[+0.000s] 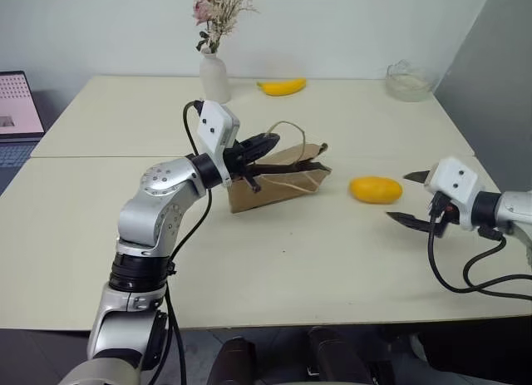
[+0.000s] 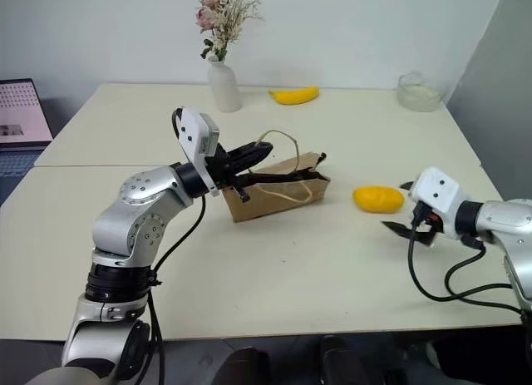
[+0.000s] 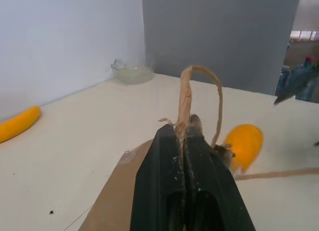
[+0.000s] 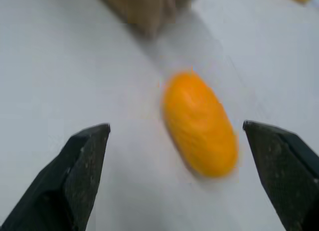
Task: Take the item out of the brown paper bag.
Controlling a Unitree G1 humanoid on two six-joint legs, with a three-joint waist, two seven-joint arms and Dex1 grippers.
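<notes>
On table: left fingers (image 1: 270, 141) pinched on bag handle (image 3: 185, 94); right fingers (image 1: 413, 198) spread wide, empty, near item (image 1: 376, 190).

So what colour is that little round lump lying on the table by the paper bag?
Yellow-orange all over: the small rounded lump shows best in the right wrist view.

Laptop (image 1: 17, 119) cut off at picture edge; brown paper bag (image 4: 142, 9) blurred (right wrist view).

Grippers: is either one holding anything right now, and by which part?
The left gripper is shut on a twine handle of the brown paper bag. The right gripper is open and empty; the item lies on the table.
</notes>
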